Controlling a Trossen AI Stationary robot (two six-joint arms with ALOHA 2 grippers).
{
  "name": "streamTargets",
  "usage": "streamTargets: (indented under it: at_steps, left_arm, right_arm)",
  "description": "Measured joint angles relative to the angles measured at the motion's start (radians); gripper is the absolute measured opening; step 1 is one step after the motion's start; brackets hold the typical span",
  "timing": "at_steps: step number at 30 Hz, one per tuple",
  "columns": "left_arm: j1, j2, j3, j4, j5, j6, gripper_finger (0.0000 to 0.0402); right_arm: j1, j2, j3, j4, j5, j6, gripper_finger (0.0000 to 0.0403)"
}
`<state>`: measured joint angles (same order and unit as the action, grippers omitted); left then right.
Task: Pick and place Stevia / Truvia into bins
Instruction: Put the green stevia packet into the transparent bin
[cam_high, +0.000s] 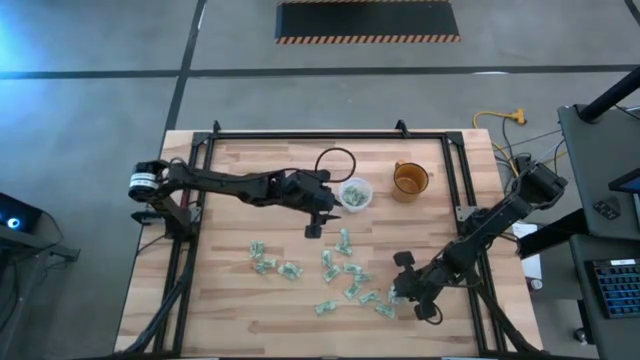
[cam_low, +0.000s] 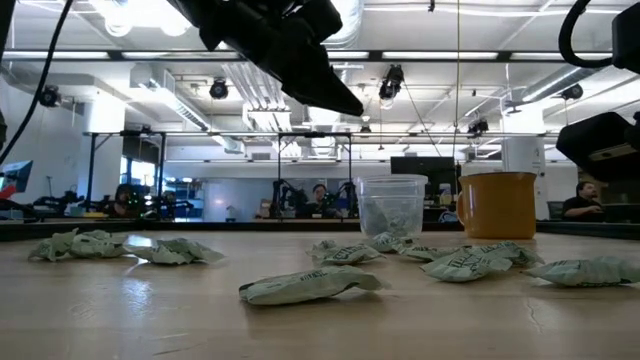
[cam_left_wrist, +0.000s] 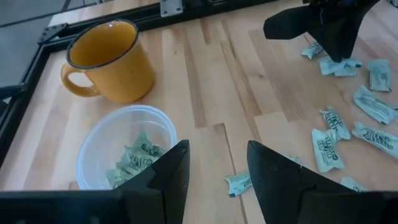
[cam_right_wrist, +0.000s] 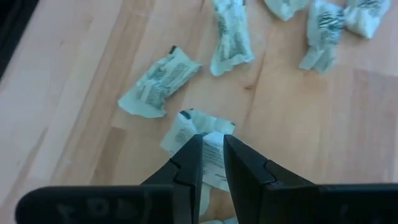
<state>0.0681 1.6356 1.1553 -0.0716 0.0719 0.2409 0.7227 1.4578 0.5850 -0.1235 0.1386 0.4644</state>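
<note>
Several pale green and white Stevia sachets (cam_high: 335, 265) lie flat and scattered on the wooden table. A few more sit inside the clear plastic cup (cam_high: 354, 193), which stands upright beside the orange mug (cam_high: 410, 180). My left gripper (cam_left_wrist: 217, 180) hangs open above the table just on the near-left side of the cup, with nothing between its fingers. In the low view it (cam_low: 320, 85) is well clear of the tabletop. My right gripper (cam_right_wrist: 211, 158) is down among the sachets at the near right of the table (cam_high: 402, 292), part open over one of them. My right gripper has its two fingertips slightly parted at a white and green sachet (cam_right_wrist: 198, 129), not yet pinching it. The fingers slant down onto it from above. The sachet's far end sticks out past the tips.
A black metal frame (cam_high: 300, 135) runs around the tabletop. A black cable loop (cam_high: 337, 160) lies behind the cup. Three sachets (cam_high: 270, 262) lie in a group at the left. Bare wood stretches between the cup and the sachet pile.
</note>
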Motion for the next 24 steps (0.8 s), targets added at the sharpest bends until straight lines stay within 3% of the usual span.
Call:
streamTargets:
  at_steps: [5, 18, 24]
  left_arm:
    - [0.000, 0.000, 0.000, -0.010, 0.000, 0.000, 0.0144]
    - [0.000, 0.000, 0.000, -0.022, 0.000, -0.002, 0.0144]
    - [0.000, 0.000, 0.000, -0.022, 0.000, -0.002, 0.0144]
  right_arm:
    - [0.004, -0.001, 0.000, 0.010, -0.042, 0.000, 0.0057]
    - [0.004, 0.078, -0.001, 0.042, -0.041, 0.000, 0.0057]
    - [0.004, 0.057, -0.003, 0.025, -0.041, -0.007, 0.0052]
